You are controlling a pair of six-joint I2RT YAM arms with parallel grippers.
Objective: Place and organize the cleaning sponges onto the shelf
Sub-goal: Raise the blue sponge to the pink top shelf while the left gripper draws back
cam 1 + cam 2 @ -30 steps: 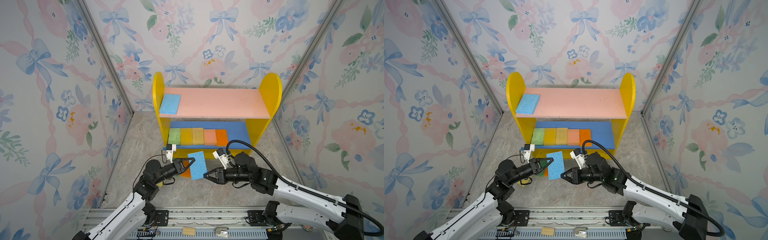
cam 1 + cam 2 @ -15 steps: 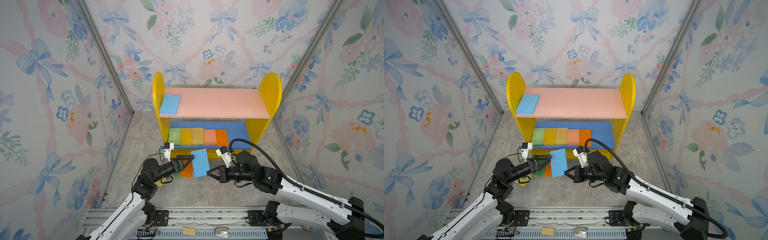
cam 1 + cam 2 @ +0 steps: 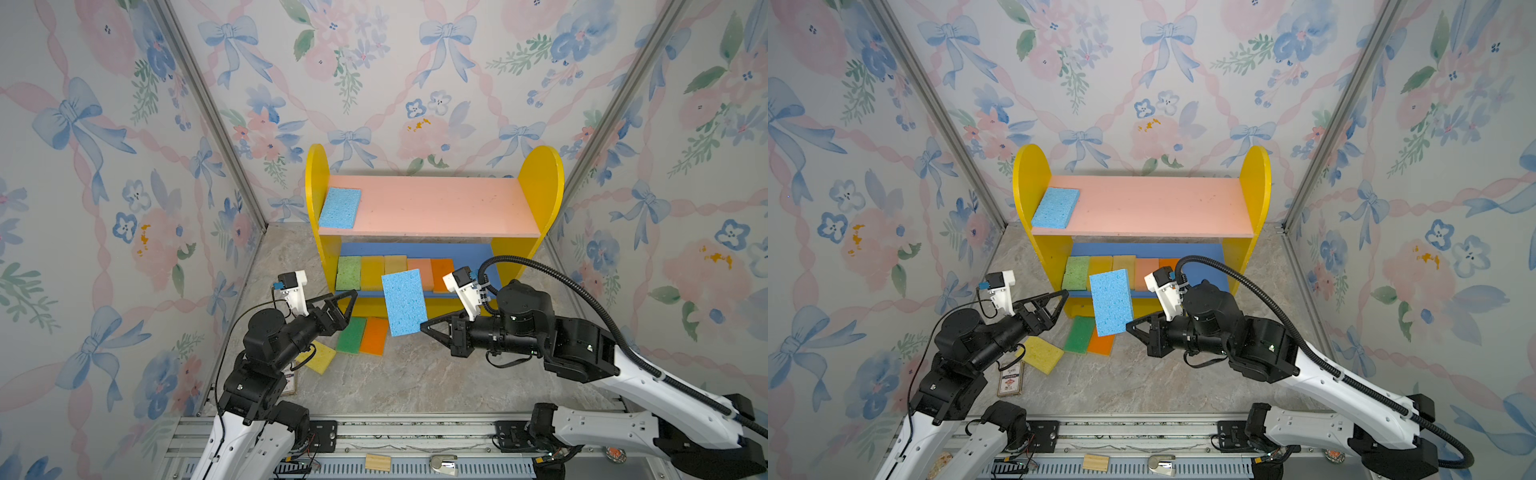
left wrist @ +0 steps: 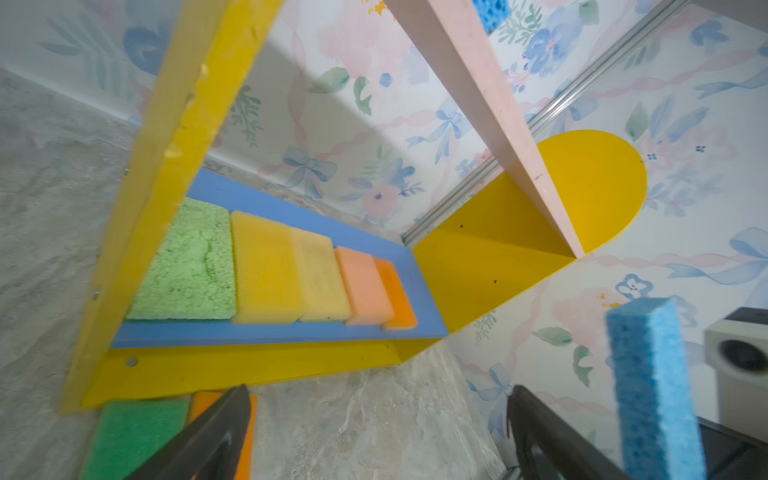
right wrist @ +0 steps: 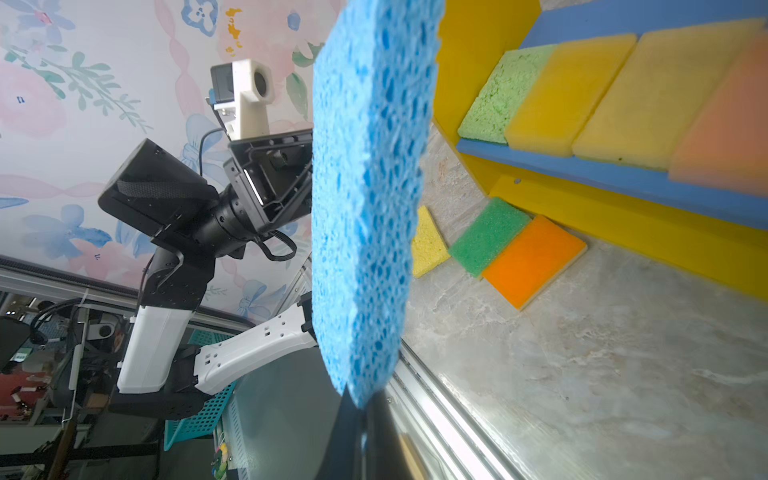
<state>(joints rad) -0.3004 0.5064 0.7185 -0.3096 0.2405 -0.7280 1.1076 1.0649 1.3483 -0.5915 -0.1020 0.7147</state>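
My right gripper [image 3: 424, 326] is shut on the lower corner of a blue sponge [image 3: 404, 302], which stands on edge in the air in front of the shelf's [image 3: 540, 187] blue lower board [image 3: 415, 249]. In the right wrist view this blue sponge [image 5: 365, 187] rises from the shut gripper [image 5: 361, 407]. My left gripper [image 3: 347, 303] is open and empty, a little to the sponge's left. Another blue sponge [image 3: 340, 208] lies at the left end of the pink upper board [image 3: 436, 208]. Several sponges line the lower board. Yellow [image 3: 318, 357], green [image 3: 351, 334] and orange [image 3: 374, 336] sponges lie on the floor.
A small printed card [image 3: 1010, 378] lies on the floor by the left arm. A wooden block [image 3: 377, 462] rests on the front rail. Floral walls close in on three sides, and the shelf stands against the back wall.
The left gripper opened, let go of the blue sponge and drew back to the left. The right gripper shut on the sponge's corner and now carries it alone, slightly nearer the shelf.
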